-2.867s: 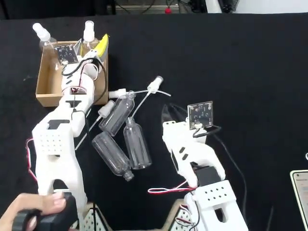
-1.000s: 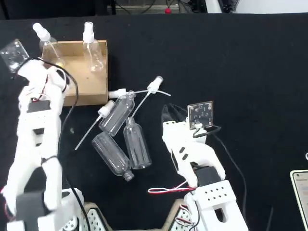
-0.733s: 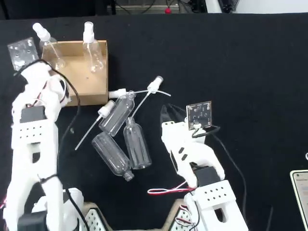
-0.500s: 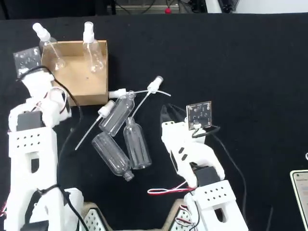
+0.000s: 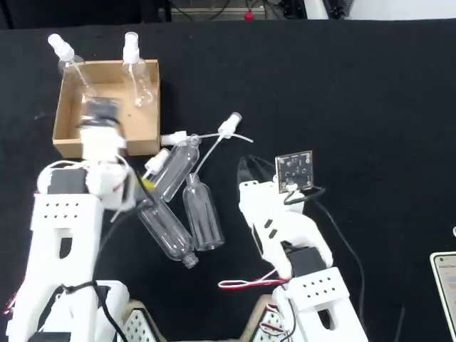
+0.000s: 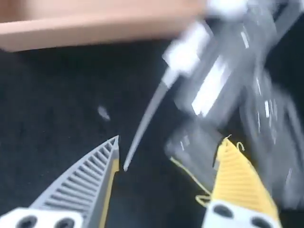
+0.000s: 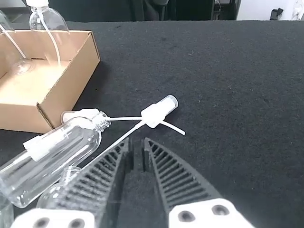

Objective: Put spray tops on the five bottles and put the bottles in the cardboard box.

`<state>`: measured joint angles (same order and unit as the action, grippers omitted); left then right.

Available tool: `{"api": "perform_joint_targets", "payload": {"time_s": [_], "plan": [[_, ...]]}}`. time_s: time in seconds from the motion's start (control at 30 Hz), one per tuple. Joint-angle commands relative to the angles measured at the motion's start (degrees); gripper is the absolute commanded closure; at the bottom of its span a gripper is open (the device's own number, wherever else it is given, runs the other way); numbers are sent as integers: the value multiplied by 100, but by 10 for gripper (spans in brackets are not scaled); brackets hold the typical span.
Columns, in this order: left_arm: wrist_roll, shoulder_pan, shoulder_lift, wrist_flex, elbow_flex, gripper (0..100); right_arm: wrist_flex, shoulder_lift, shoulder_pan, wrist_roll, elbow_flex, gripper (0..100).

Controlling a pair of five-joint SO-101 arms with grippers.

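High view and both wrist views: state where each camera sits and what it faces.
High view: fixed above, looking down on the brown cardboard box, clear plastic bottles, the white left arm and right arm.
Left wrist view: on the left arm, facing down past the open left gripper at bottles.
Right wrist view: on the right arm, looking over the shut right gripper toward the box.
Shared: both wrist views show box and bottles.
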<state>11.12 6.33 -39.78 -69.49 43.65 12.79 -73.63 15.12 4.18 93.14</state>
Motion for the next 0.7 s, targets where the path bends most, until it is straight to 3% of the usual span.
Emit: {"api": "perform_joint_targets", "payload": {"time_s": [0.0, 0.27, 0.43, 0.53, 0.67], "plan": [[1565, -488, -158, -914, -110, 686, -158, 57, 70, -53, -40, 956], [2901, -892, -158, -1055, 681, 686, -158, 57, 79, -53, -40, 956], [2927, -945, -158, 0, 1367, 686, -158, 57, 35, -53, -75, 956], [2892, -954, -158, 378, 1543, 686, -158, 57, -475, -132, -215, 956], [2338, -1200, -158, 659, 1560, 686, -167, 57, -1143, -132, -321, 956]]}}
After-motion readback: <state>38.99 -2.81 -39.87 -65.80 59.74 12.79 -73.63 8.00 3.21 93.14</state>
